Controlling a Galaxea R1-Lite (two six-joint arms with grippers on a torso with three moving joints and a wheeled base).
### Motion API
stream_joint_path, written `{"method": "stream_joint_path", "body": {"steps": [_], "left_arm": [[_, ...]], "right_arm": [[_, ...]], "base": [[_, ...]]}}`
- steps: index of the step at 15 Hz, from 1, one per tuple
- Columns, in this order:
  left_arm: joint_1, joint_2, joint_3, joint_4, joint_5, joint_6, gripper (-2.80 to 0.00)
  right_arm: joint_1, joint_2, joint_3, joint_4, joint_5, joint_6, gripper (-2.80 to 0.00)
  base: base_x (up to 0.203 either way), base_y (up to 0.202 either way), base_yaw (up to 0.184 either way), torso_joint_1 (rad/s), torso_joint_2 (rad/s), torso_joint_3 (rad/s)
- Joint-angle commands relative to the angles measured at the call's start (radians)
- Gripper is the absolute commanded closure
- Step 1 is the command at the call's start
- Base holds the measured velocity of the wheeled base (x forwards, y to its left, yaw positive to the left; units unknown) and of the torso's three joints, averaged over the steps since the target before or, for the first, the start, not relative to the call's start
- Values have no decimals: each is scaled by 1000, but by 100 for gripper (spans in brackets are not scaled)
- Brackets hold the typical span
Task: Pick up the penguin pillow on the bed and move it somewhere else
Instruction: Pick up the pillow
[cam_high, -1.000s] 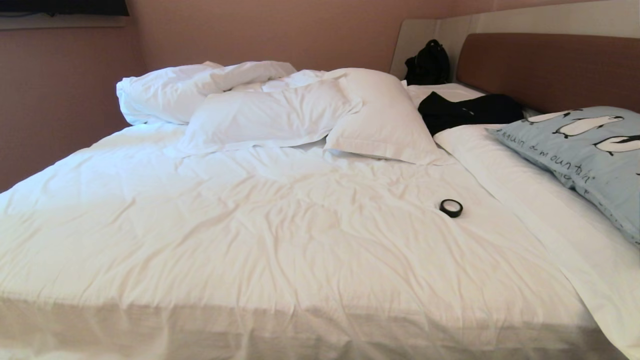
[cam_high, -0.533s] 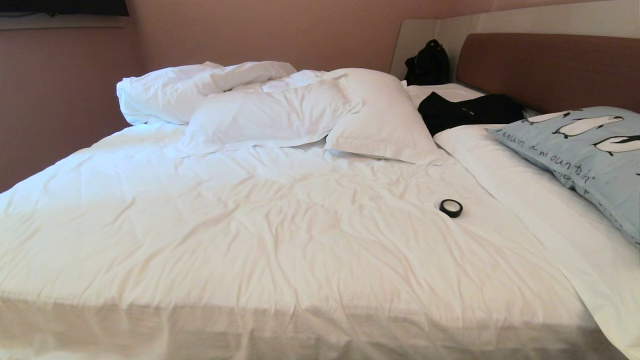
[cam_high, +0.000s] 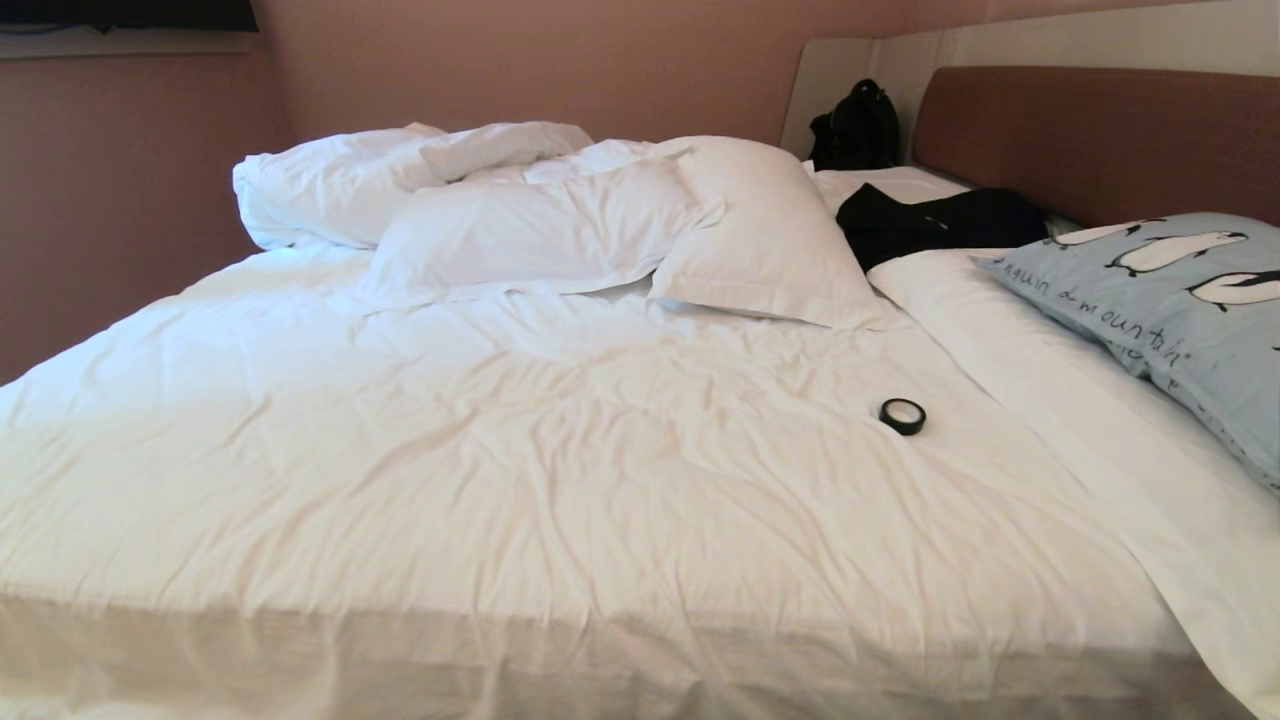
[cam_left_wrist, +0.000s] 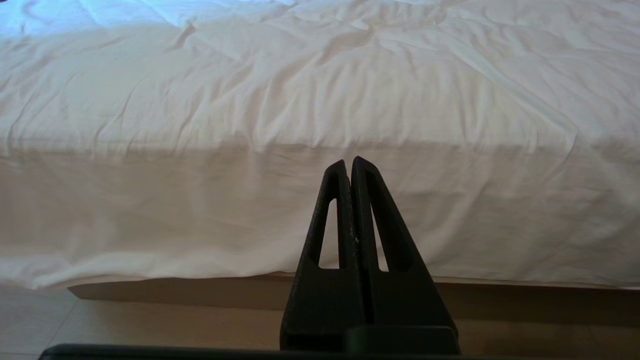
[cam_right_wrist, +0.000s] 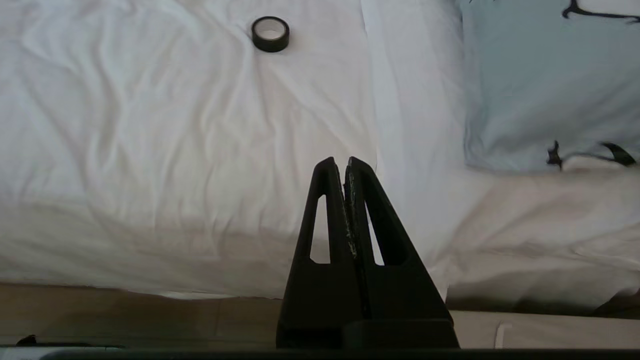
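— Where did the penguin pillow (cam_high: 1170, 310) lie?
— At the bed's (cam_high: 500, 480) right side, before the headboard (cam_high: 1090, 140).
— And the tape roll (cam_high: 902, 416)?
— Left of it, on the sheet; plain pillows (cam_high: 560, 230) lay behind, dark clothing (cam_high: 930, 225) between them and the headboard.

The bed (cam_high: 560, 470) is covered in matt white cloth, finely wrinkled; its headboard (cam_high: 1100, 135) looks like smooth brown padding. The penguin pillow (cam_high: 1175, 300) has a soft, matt printed cloth case. The tape roll (cam_high: 902, 416) is black with a slight sheen. The left gripper (cam_left_wrist: 351, 165) and right gripper (cam_right_wrist: 343, 165) appear to be matt black plastic, faintly grainy.
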Motion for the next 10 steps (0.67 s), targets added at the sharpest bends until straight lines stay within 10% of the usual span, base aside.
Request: {"method": "stream_joint_path", "body": {"steps": [1, 10], "left_arm": [[0, 0, 2, 0, 0, 0, 0], [0, 0, 2, 0, 0, 0, 0]], "right_arm": [[-1, 340, -98, -206, -48, 42, 0], [-133, 907, -704, -241, -225, 140, 0]], "base": [[0, 0, 0, 0, 0, 0], [0, 0, 0, 0, 0, 0]]}}
